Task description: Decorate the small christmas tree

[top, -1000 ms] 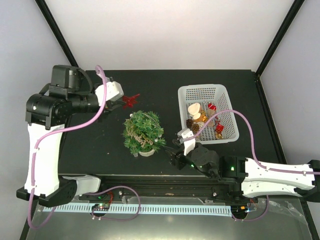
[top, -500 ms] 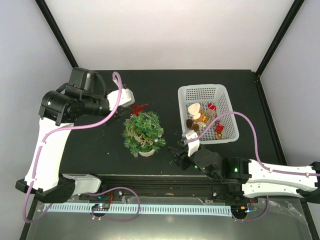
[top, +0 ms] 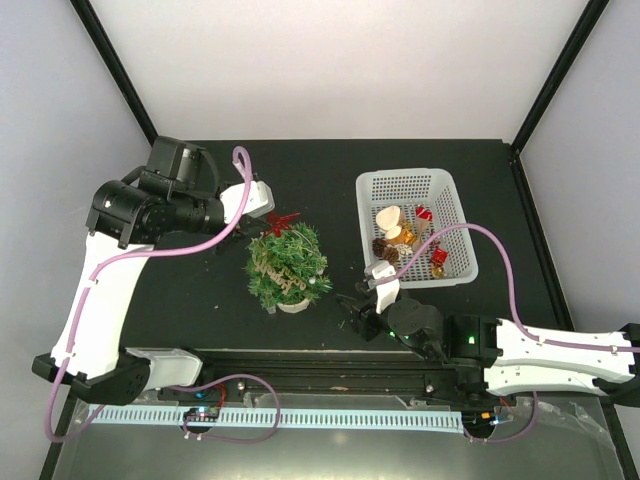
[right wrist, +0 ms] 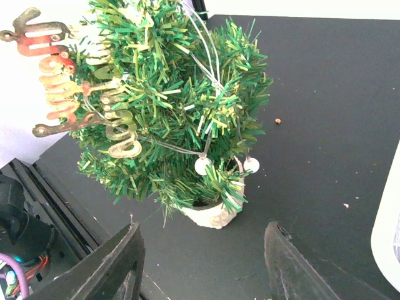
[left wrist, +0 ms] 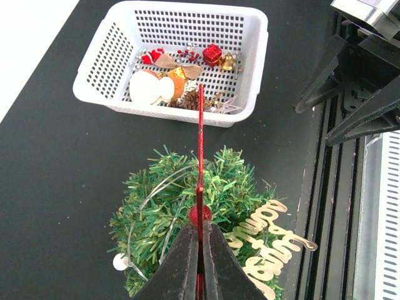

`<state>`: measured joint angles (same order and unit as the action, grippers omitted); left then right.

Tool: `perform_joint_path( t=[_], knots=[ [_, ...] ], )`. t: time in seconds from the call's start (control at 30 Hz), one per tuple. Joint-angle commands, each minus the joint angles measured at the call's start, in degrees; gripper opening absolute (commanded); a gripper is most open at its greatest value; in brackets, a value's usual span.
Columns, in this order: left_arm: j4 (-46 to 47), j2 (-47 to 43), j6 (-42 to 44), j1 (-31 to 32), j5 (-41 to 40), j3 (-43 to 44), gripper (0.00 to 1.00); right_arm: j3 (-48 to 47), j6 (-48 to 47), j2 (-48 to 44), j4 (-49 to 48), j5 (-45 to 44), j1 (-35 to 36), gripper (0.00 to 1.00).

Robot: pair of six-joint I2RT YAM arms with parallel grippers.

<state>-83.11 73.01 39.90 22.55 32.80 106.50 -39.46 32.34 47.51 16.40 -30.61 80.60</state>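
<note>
Small bushy green christmas tree (top: 287,265) looks light, tippy; hold its pale base (right wrist: 209,215). Left gripper (left wrist: 200,250) clamps thin red ornament (left wrist: 200,144); right gripper (right wrist: 200,250) spread, empty.

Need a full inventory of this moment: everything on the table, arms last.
table: 1, black, under everything
small christmas tree: 1, green, mid-table, upright on a pale base
gold script sign: 1, gold, hanging on the tree
wire string: 1, silver with white discs, draped over the tree
basket: 1, white mesh, right of the tree
ornaments: several, red, gold, brown, cream, inside the basket
red star: 1, red, at the treetop, held
left gripper: shut on the red star, above the tree
right gripper: open, empty, beside the tree's base
</note>
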Motion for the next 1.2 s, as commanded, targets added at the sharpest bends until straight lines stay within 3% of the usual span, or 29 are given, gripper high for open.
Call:
perform_joint_path(
  t=[0.0,1.17],
  knots=[
    [0.96,0.02,-0.39,0.81,-0.14,-0.74,0.01,0.79,1.15,-0.75,0.12,-1.31,0.19,0.54],
    [1.72,-2.09,-1.18,1.18,-2.79,0.51,0.02,0.88,1.94,1.34,-1.46,1.06,0.17,0.54]
  ],
)
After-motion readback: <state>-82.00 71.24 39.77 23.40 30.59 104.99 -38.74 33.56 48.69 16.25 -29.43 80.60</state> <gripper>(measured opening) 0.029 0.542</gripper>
